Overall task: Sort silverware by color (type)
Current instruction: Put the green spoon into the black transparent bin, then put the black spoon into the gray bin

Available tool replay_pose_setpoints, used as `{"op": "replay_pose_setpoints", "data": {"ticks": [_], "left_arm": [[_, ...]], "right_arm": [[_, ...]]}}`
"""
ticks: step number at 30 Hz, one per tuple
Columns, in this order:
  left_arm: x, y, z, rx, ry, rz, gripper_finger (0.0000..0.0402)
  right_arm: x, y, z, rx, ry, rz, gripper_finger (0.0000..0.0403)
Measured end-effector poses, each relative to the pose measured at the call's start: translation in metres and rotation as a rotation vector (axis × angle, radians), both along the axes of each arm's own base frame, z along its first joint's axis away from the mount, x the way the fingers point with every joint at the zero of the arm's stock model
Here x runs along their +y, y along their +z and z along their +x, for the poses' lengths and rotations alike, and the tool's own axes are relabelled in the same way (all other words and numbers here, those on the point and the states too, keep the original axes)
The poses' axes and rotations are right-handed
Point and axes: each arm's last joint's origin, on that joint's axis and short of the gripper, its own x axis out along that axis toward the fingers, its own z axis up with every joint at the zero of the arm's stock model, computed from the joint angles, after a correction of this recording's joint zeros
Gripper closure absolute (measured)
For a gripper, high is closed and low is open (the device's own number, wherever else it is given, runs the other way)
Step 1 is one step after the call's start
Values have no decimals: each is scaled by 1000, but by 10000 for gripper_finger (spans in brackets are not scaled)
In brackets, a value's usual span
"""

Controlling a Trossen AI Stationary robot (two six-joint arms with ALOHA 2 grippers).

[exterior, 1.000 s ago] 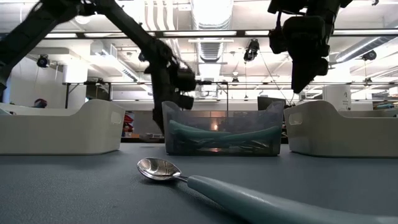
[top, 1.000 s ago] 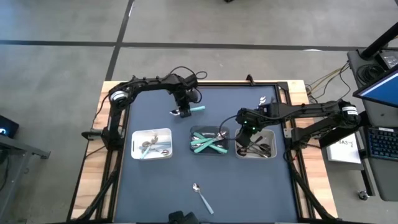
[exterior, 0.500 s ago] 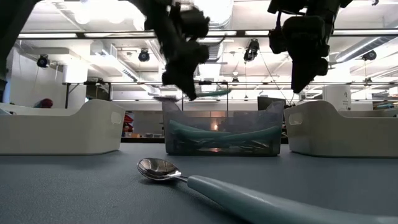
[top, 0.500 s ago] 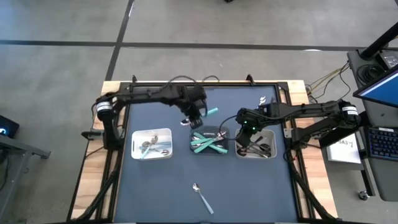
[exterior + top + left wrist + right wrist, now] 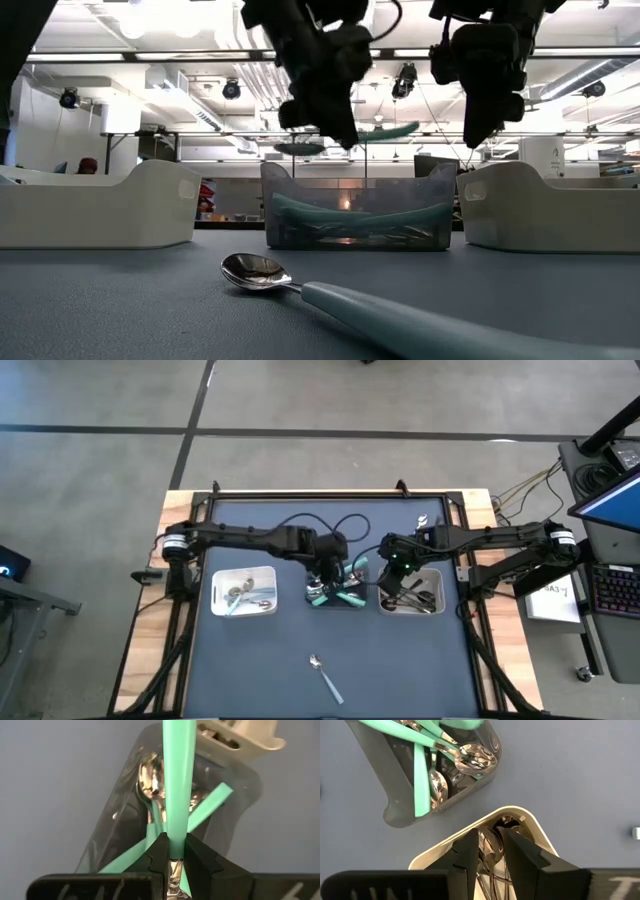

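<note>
While my left gripper hangs just above the middle tray, its fingers are pinched tight on the neck of a teal-handled spoon, with the handle reaching out over the tray's contents and nothing yet let go. From above, that clear grey tray already holds several teal-handled pieces lying crossed over one another, so this colour looks mostly gathered. The left white tray has a few shiny silver pieces in it, and the right white tray carries darker cutlery. My right gripper waits over that right tray, its fingers set a little apart with nothing visibly between them, only the cutlery lying below. I judge the sort well advanced but not finished: the spoon in hand needs dropping, and a light-blue-handled spoon lies alone on the mat near the front edge, well apart from all three trays. Something small and shiny also sits near the far right corner of the mat; I can't tell what it is.
</note>
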Motion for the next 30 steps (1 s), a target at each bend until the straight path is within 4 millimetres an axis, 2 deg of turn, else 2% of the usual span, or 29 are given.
{"op": "replay_pose_setpoints", "data": {"ticks": [4,7,10,14,17,21,25,30], "left_arm": [[1,-12,5,31,125,-74,371],[2,-21,7,53,224,-122,351],[2,-22,8,52,260,-142,306],[-3,-21,9,39,222,-127,236],[-9,-16,8,42,156,-92,208],[-12,-7,1,122,145,-24,207],[-13,5,-1,161,88,17,226],[-24,17,-8,241,-7,52,253]], "right_arm": [[0,0,0,0,0,0,321],[0,0,0,-1,0,0,321],[0,0,0,-1,0,0,321],[0,0,0,-1,0,0,321],[0,0,0,0,0,0,321],[0,0,0,-1,0,0,321],[0,0,0,-1,0,0,321],[0,0,0,-1,0,0,321]]}}
